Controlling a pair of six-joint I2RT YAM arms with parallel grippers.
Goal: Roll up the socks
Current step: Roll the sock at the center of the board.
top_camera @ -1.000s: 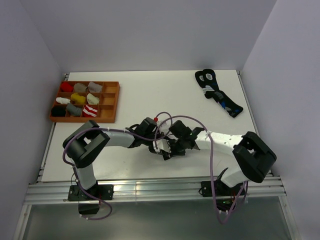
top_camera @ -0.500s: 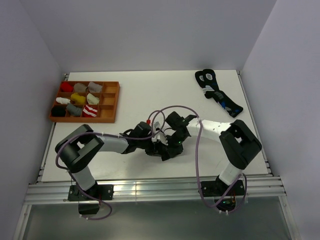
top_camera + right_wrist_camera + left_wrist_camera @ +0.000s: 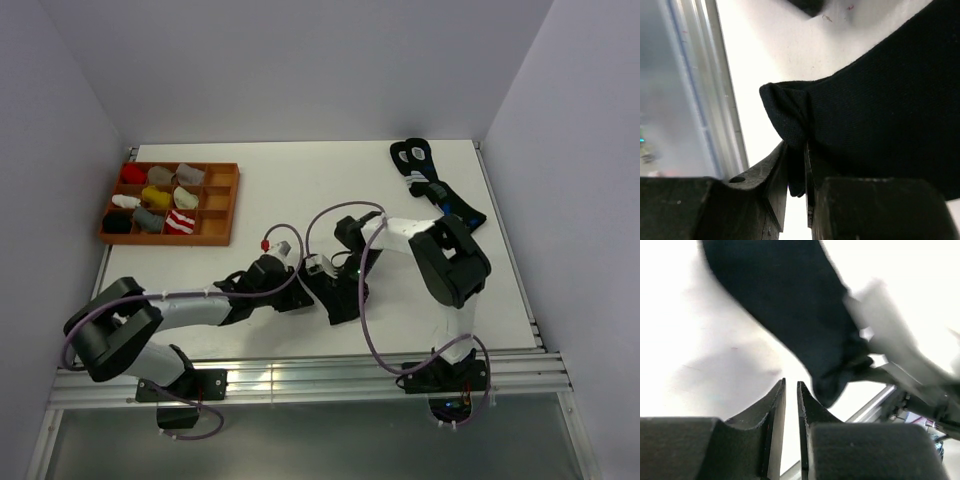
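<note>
The plain black sock (image 3: 335, 300) lies on the white table between the two grippers. My right gripper (image 3: 345, 288) is shut on a folded edge of it; in the right wrist view the fabric (image 3: 880, 100) is pinched between the jaws (image 3: 796, 150). My left gripper (image 3: 298, 293) sits just left of the sock, shut and empty. In the left wrist view (image 3: 791, 385) the sock (image 3: 790, 305) lies just beyond the fingertips. A red-and-white striped sock (image 3: 181, 222) sits bundled in a compartment of the tray.
An orange-brown compartment tray (image 3: 235, 200) with several small sock bundles stands at the back left. Two dark socks with white rings and blue marks (image 3: 435, 185) lie at the back right. A metal rail (image 3: 300, 380) runs along the near table edge.
My left arm has drawn back to the left and lies lower. My right arm has folded in, its elbow swung back, and its gripper now holds the black sock alone.
</note>
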